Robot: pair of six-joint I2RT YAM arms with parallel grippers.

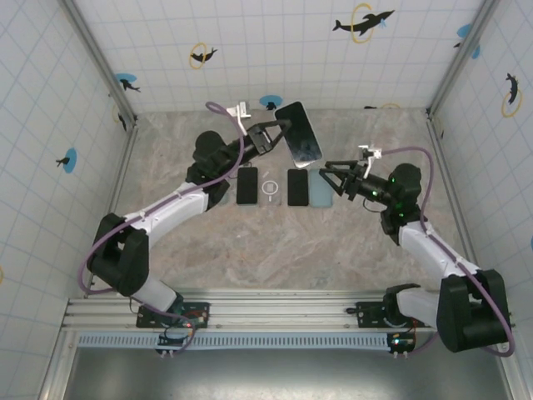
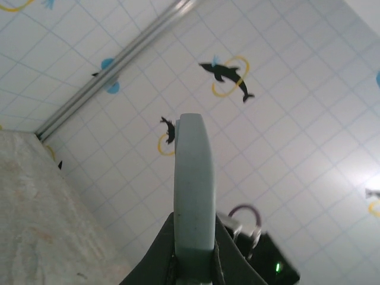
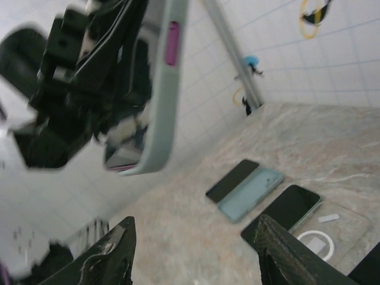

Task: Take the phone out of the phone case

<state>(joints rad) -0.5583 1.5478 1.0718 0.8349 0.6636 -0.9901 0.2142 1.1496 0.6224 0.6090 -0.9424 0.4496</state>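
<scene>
While flat black phones (image 1: 247,185), a white ring (image 1: 271,187) and a pale blue case (image 1: 320,188) lie mid-surface (image 1: 250,242), the left claw (image 1: 271,133) grips the pale green cased phone (image 1: 300,133) up near the far edge; the right claw (image 1: 330,177) gapes, empty.

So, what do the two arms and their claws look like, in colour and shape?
Both arms are black at the joints with white links between: left arm, right arm. A purple cable runs along each to the wrist. The left claw and right claw are black, each with two tapered fingers. Green lights glow near the right wrist.
</scene>
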